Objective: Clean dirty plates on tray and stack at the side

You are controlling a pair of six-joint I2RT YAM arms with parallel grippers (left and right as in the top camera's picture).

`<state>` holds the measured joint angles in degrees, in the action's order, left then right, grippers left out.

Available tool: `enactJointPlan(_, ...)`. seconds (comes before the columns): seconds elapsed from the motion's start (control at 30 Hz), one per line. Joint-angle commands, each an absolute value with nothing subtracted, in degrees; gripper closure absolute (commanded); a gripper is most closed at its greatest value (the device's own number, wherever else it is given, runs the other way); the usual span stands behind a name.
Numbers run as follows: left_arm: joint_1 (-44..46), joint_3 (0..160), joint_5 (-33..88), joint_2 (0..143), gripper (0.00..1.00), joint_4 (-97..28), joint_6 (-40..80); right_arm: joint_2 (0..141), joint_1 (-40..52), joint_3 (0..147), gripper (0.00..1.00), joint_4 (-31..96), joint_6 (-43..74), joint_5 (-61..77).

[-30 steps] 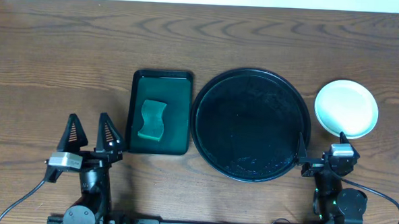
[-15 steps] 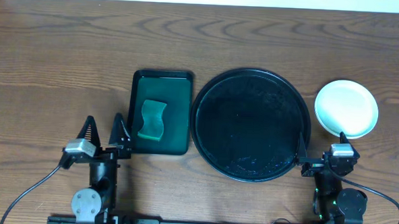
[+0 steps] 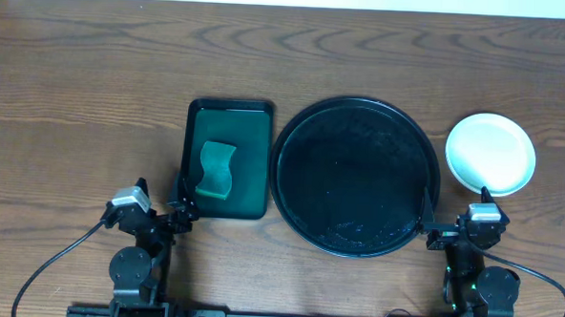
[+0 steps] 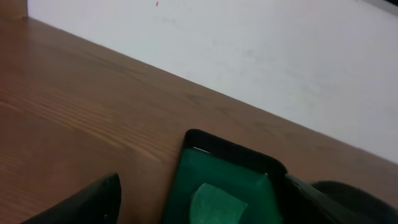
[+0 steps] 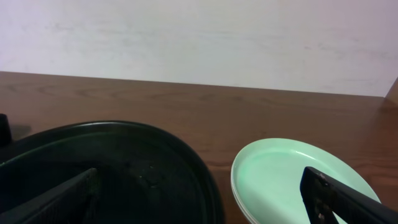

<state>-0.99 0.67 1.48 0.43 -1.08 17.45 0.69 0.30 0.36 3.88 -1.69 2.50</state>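
Left end effector [image 3: 161, 203] is folded low at the near worktop [image 3: 75, 92] edge, spread, nothing pinched. Green tray [image 3: 255, 138], long axis front to back, holds a sponge [image 3: 216, 170]. Round black tray [image 3: 355, 176] is set beside it. Plates [image 3: 490, 153] are stacked flat, face up, just right. Right end effector [image 3: 454, 195] is parked below them, spread, nothing pinched.

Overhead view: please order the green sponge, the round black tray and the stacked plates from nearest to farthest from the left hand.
1. The green sponge: just to the right of the left hand, lying in the small green tray.
2. The round black tray: in the middle of the table, past the green tray.
3. The stacked plates: far right, beside the black tray.
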Motion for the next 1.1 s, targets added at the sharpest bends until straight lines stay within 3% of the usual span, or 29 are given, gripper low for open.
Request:
enactJointPlan(0.0,-0.8,0.2,0.8,0.1,0.19,-4.1,11.3,0.3,0.8,0.3,0.01,4.1,-0.9,1.9)
enactJointPlan(0.4,-0.8,0.2,1.0,0.1,0.19,-4.0,0.4,0.3,0.8,0.3,0.01,4.1,-0.9,1.9)
enactJointPlan(1.07,-0.8,0.2,1.0,0.1,0.19,-4.1,0.4,0.3,0.8,0.3,0.01,4.1,-0.9,1.9)
